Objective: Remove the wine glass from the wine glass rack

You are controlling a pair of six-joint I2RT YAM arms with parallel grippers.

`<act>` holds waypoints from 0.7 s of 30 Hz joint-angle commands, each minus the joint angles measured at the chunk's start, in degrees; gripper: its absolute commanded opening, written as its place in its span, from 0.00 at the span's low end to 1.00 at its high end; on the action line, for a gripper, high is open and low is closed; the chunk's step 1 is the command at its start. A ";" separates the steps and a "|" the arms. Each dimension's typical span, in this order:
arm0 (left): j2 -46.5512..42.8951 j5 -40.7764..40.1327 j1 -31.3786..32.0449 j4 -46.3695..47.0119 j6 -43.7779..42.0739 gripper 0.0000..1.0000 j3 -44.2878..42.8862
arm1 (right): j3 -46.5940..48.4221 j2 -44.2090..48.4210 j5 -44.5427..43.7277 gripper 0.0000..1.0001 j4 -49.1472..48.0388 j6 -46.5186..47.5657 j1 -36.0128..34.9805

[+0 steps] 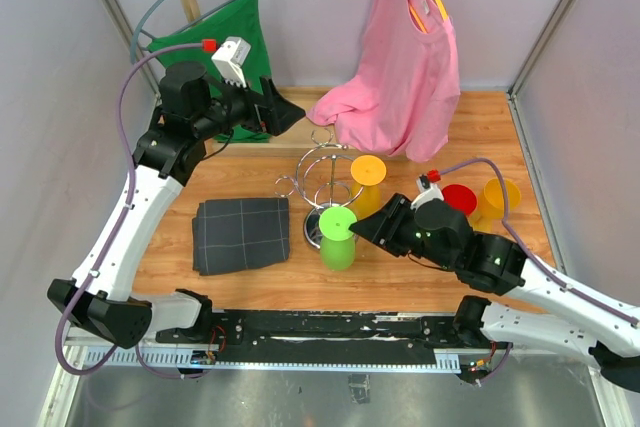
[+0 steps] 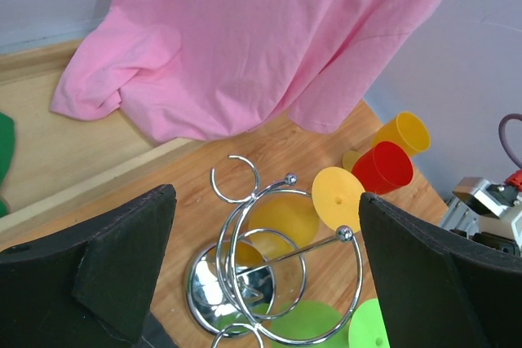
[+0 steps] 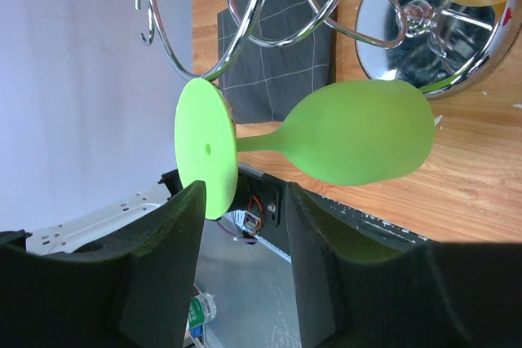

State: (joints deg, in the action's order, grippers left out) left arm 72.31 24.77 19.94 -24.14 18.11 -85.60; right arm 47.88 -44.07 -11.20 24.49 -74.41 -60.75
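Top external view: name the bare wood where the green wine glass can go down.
Bare wood lies behind the grey cloth, and right of the pink shirt behind the yellow cup. Crowded around the rack, green glass and right end effector.

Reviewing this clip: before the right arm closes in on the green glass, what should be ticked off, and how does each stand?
1. Right gripper partly open: ok.
2. Green wine glass on the wine glass rack: ok, foot at a wire loop.
3. Stem in line with the gripper's gap: ok, not yet enclosed.
4. Yellow wine glass out of the path: ok, hangs farther back.
5. Left gripper away from the rack: ok.
6. Rack steadied: not ok, neither gripper holds it.
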 commanded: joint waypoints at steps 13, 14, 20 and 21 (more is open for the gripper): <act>0.81 2.25 -0.35 1.05 -0.42 0.99 -0.99 | -9.23 3.73 -6.16 0.38 -13.00 -4.71 -3.22; 0.81 2.33 -0.38 1.05 -0.45 0.99 -1.05 | -9.55 3.80 -6.20 0.38 -13.51 -4.77 -3.24; 0.99 2.80 -0.41 0.73 -0.77 0.99 -1.23 | -11.19 3.91 -5.86 0.26 -15.57 -5.44 -3.23; 1.00 2.82 -0.35 0.68 -0.79 0.99 -1.25 | -11.55 3.98 -5.77 0.23 -16.18 -5.59 -3.23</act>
State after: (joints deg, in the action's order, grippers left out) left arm 73.12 26.33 19.94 -24.12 18.06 -85.60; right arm 38.11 -40.71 -15.25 11.22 -79.02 -63.05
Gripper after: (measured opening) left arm 0.991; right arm 0.279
